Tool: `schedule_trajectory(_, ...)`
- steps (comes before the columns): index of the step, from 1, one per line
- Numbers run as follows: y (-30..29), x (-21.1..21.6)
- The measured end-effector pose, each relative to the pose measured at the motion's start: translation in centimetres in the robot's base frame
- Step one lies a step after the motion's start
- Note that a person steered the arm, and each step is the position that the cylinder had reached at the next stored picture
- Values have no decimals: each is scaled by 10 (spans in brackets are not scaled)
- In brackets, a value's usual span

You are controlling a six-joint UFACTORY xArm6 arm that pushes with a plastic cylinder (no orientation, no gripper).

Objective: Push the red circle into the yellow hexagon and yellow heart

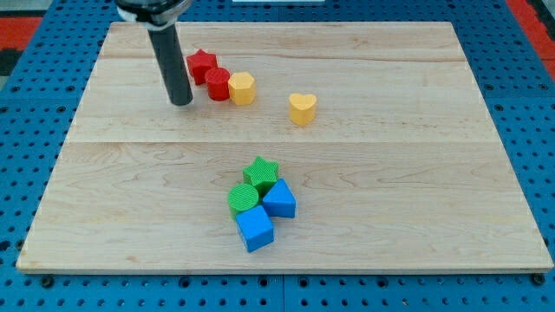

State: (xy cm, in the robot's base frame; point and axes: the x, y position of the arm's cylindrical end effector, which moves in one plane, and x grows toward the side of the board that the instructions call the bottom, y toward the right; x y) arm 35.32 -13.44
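The red circle [217, 85] sits near the view's top, touching the yellow hexagon [242, 87] on its right. A red star [201, 64] touches the circle on its upper left. The yellow heart [303, 108] lies apart, further to the right and slightly lower. My tip [181, 101] rests on the board just left of the red circle, a small gap away.
A cluster sits at the lower middle of the wooden board [416, 173]: a green star [261, 172], a green circle [244, 199], a blue block [280, 200] and a blue cube [255, 229]. A blue pegboard surrounds the board.
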Motion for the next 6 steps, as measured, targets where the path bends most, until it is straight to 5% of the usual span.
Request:
schedule_trajectory(4,134,-42)
schedule_trajectory(6,101,-47)
